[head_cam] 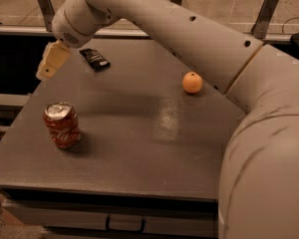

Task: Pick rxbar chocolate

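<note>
Up at the upper left of the frame my tool [52, 61] hangs over the table's [139, 158] left edge, just beside the chocolate bar [94, 59] but not touching it. I cannot tell whether it is spread or closed. It carries nothing. The bar lies flat near the far edge, to the tool's right, so I judge I am lining up for a grasp from above. The red can [63, 125] at lower left and the orange [192, 82] to the right sit well apart, out of my way.
</note>
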You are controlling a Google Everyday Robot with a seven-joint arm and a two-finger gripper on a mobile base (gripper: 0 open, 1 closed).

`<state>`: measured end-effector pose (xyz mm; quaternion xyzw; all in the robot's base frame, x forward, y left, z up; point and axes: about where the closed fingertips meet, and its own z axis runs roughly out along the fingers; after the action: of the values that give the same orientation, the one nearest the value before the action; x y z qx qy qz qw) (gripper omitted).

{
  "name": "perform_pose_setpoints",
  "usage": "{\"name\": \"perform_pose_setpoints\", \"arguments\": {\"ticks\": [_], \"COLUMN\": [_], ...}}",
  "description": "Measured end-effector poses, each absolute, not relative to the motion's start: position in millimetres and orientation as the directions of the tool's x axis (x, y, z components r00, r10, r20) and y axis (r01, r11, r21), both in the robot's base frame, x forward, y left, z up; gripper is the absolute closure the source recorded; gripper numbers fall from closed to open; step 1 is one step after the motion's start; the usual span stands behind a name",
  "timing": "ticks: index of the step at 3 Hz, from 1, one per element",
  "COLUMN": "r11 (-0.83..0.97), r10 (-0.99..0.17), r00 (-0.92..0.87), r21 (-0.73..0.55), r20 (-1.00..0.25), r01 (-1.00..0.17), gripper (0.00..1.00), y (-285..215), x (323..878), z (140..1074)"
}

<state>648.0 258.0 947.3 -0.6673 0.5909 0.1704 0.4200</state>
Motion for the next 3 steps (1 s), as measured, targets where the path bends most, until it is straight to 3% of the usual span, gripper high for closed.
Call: {"name": "perform_pose_setpoints", "arguments": {"ticks": [3], "r11": [0.491], "r10": [-0.583], "r00": [-0.071], "r21": [-0.281], "r20": [-0.809], "r01": [-0.825], "gripper": [0.0], "y": [191], "x": [737], "z": [897]}}
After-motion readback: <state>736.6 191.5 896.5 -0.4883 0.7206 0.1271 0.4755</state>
